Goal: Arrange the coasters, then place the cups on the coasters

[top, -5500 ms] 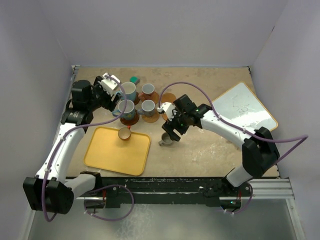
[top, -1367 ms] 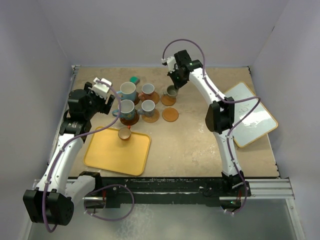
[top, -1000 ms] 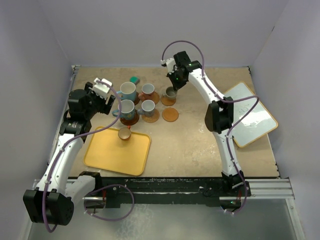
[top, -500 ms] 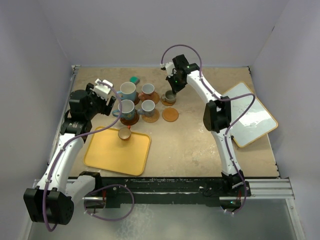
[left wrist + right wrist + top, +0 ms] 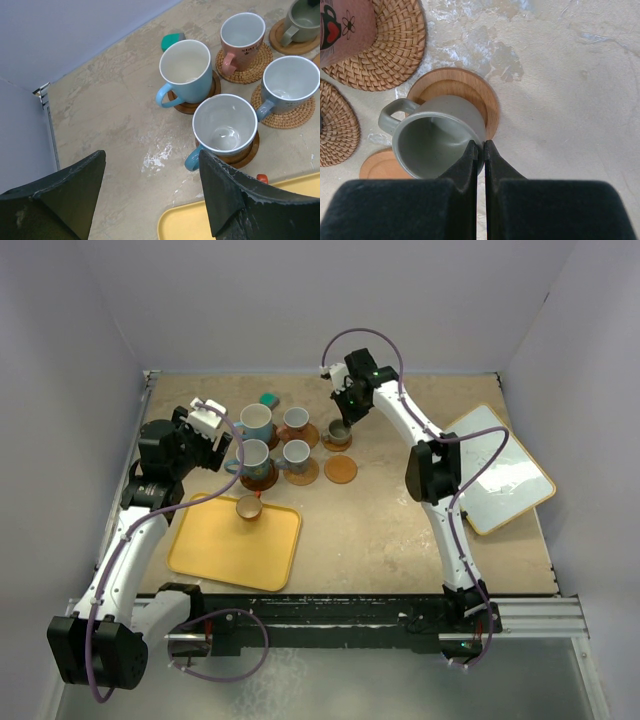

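Now the right claw [image 5: 480, 150] has brought the little grey cup [image 5: 435, 140] over the back coaster [image 5: 465, 85], pinching its rim tight. Left claw [image 5: 151, 160] gapes empty. Set down off-centre, the cup could tip off.

The grey-olive cup [image 5: 340, 430] has travelled from the middle of the surface, on the side toward its near edge, up to the far edge, carried in the right gripper [image 5: 344, 416]. A little over a second ago it hung higher above the smooth wooden coaster [image 5: 337, 442] there. Since then it has come down over that coaster, off-centre, though whether it rests on the wood cannot be told. The right arm, folded low over the right half of the surface before, now stretches to the far edge. The left gripper [image 5: 150, 156] has barely moved, still near the light blue mugs [image 5: 257, 421] toward the left edge.
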Controlling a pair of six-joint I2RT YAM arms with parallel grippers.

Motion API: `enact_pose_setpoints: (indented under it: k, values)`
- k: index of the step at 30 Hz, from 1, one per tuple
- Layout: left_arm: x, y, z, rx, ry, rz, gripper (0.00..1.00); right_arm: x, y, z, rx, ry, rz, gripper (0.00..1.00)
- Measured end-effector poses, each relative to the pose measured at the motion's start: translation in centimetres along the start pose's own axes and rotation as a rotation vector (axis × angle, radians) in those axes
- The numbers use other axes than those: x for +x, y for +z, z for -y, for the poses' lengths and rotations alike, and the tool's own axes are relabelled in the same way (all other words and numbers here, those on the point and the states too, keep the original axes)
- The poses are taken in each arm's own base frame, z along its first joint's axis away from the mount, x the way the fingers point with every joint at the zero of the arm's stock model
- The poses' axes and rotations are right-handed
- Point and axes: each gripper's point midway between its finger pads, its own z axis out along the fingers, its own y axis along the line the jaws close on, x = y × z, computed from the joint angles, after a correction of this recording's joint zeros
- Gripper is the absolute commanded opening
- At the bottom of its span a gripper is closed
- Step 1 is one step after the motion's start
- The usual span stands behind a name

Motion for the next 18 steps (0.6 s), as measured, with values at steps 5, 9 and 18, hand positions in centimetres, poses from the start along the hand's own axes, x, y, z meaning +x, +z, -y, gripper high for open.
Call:
enact_pose_setpoints:
  k: [5,9,18]
  values:
    - [0.00,0.01,0.03,0.002,0.001,0.000,0.72,-0.05,-0.02,0.02,0.001,-0.001,0.001,0.02]
    - [0.00,0.02,0.04,0.003,0.001,0.000,0.72,-0.05,0.00,0.01,0.000,0.000,0.001,0.07]
    - [0.03,0.09,0.18,0.010,0.001,0.001,0.72,-0.06,0.07,0.02,0.001,-0.001,0.002,0.19]
